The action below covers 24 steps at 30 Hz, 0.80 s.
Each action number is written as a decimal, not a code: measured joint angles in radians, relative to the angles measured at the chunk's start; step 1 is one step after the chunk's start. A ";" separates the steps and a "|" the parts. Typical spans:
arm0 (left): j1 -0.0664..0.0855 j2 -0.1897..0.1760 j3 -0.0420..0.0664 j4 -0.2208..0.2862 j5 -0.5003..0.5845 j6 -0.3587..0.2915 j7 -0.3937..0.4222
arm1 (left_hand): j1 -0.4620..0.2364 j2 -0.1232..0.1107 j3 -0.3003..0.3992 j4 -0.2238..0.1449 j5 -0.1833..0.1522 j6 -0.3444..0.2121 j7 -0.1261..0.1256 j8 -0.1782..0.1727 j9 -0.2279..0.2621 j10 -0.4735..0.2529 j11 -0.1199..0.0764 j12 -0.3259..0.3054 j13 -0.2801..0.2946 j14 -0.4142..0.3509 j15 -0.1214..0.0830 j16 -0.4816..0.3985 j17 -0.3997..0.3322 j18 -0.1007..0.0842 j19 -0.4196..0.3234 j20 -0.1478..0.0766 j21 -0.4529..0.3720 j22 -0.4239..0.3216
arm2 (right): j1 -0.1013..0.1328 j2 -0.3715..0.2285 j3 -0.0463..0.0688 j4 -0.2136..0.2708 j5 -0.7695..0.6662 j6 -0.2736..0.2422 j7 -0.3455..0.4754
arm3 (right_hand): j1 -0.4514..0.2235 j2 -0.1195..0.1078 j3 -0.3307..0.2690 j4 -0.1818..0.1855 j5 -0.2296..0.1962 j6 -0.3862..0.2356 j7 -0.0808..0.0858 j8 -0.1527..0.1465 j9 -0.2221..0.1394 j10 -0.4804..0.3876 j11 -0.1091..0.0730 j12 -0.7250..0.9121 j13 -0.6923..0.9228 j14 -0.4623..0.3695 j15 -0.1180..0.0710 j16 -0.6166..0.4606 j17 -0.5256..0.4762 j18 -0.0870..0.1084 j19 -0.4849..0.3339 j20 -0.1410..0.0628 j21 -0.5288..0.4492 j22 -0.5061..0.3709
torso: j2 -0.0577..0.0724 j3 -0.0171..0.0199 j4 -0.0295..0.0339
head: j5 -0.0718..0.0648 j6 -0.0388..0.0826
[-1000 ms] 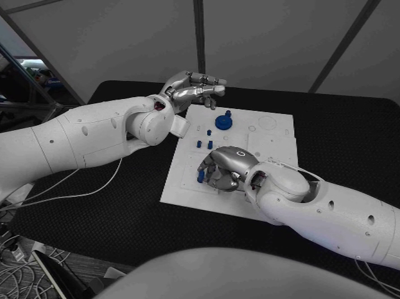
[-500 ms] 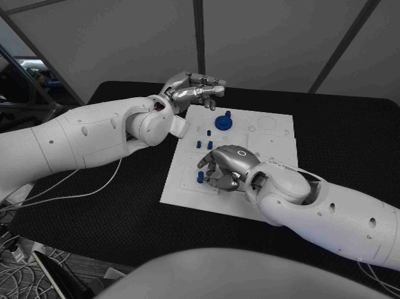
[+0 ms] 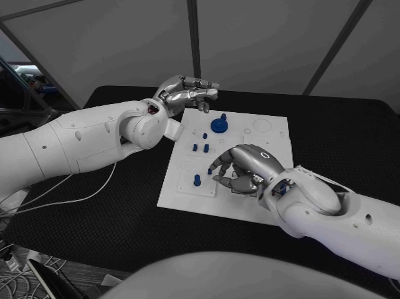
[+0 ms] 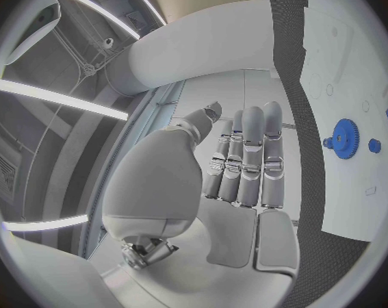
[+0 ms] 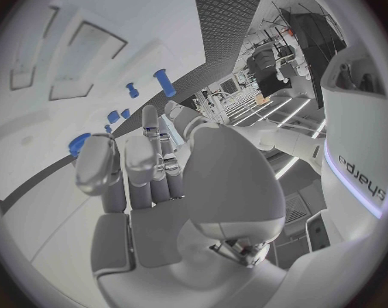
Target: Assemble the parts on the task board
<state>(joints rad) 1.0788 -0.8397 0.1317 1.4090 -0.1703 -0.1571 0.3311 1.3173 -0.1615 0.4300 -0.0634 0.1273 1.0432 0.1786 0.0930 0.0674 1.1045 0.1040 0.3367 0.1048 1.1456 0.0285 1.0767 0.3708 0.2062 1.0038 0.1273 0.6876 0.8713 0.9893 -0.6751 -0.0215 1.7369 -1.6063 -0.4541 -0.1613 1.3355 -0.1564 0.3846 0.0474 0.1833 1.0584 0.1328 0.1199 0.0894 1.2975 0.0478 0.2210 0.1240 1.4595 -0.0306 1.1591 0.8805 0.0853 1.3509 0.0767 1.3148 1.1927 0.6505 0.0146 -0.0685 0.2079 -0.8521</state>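
From my remote station, I see the white task board lying mid-table on the black table, with a blue gear standing near its far edge and small blue pegs upright just nearer than it. One more blue peg stands near the board's left edge. My right hand hovers over the board's middle, its fingers loosely curved and apart, holding nothing. My left hand hangs above the board's far left corner, its fingers bent and pressed side by side, also holding nothing; from its wrist camera the gear sits on the board to the right of the fingers.
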 measured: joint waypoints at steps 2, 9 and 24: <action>0.000 -0.002 -0.001 0.000 0.000 0.000 0.000 | 0.000 0.000 0.000 0.000 0.000 0.000 0.000 0.000 0.000 0.000 0.000 0.000 0.000 0.000 0.000 0.000 0.000 0.000 0.000 0.000 0.000 0.000 | 0.011 -0.048 0.002 0.023 0.060 0.004 0.008 | -0.021 -0.004 -0.018 0.017 0.013 0.006 -0.002 0.004 0.001 0.022 -0.003 0.027 0.019 0.000 0.000 0.000 0.001 0.000 0.000 0.000 0.000 0.000 | -0.002 -0.0002 -0.0021 | -0.009 0.003; 0.000 -0.019 -0.007 0.007 0.000 0.001 0.000 | -0.003 0.003 -0.012 0.007 0.000 0.000 0.000 0.004 0.001 -0.004 -0.004 0.015 0.004 0.000 0.000 0.000 0.000 0.000 -0.003 0.003 -0.006 -0.002 | 0.038 -0.234 0.007 0.092 0.258 0.076 -0.003 | -0.081 -0.004 -0.144 0.069 0.125 0.032 -0.028 0.063 0.022 0.049 -0.028 0.329 0.288 0.006 -0.016 0.115 0.174 0.000 0.056 -0.019 0.063 0.093 | -0.008 -0.0021 -0.0141 | -0.062 0.020; -0.001 -0.029 -0.013 0.023 0.000 -0.001 0.004 | -0.036 -0.012 -0.091 0.033 -0.005 0.004 -0.011 0.017 0.001 -0.007 -0.007 0.067 0.020 -0.004 -0.004 0.011 -0.003 0.000 -0.004 0.004 -0.023 -0.014 | 0.027 -0.396 0.007 0.176 0.305 0.043 -0.190 | -0.092 0.006 -0.423 0.209 0.220 -0.032 -0.045 0.207 0.103 0.061 -0.039 1.002 1.032 0.004 -0.029 0.245 0.382 -0.032 0.103 -0.026 0.141 0.115 | -0.016 -0.0034 -0.0392 | -0.132 0.027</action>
<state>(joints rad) 1.0783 -0.8684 0.1190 1.4322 -0.1703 -0.1576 0.3349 1.2814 -0.1733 0.3386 -0.0307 0.1222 1.0471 0.1675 0.1098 0.0687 1.0977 0.0971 0.4037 0.1249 1.1420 0.0249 1.0878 0.3676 0.2061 1.0002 0.1308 0.6644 0.8574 1.0165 -1.0711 -0.0148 1.9124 -1.3011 -0.4107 -0.3509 1.2435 -0.1507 -0.0388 0.2559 0.4033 1.0263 0.0878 0.3267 0.1922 1.3580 0.0089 1.2234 1.1560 1.4634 -0.0595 1.4045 1.2629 0.0533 1.4539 0.0506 1.4554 1.3081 0.6346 0.0112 -0.1078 0.0760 -0.8253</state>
